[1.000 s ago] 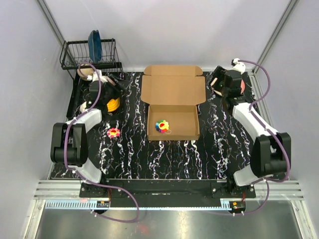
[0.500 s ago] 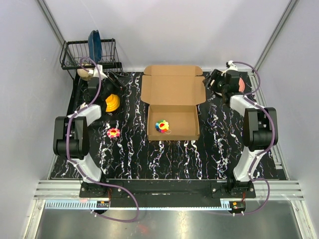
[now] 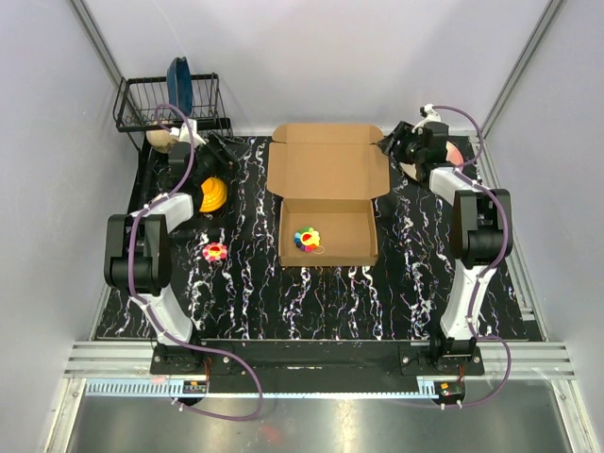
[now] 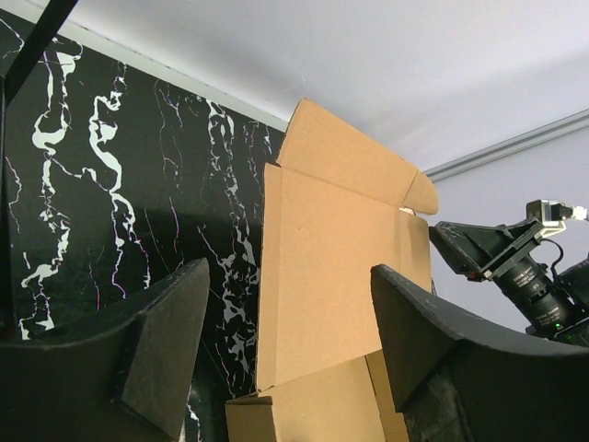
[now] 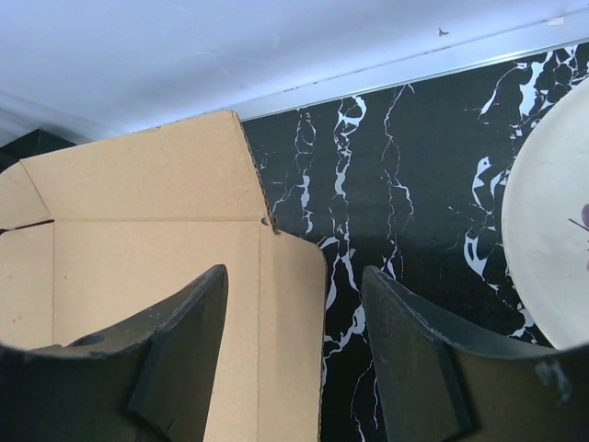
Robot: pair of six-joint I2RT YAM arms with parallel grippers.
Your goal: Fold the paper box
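The paper box (image 3: pixel 327 175) sits open. The left gripper (image 3: pixel 223 151) and right gripper (image 3: pixel 390 143) hang beside its lid, jaws spread apart.

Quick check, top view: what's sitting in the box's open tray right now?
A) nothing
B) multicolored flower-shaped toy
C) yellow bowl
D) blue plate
B: the top view shows a small multicolored flower-shaped toy lying inside the tray of the paper box, whose lid lies open behind it.
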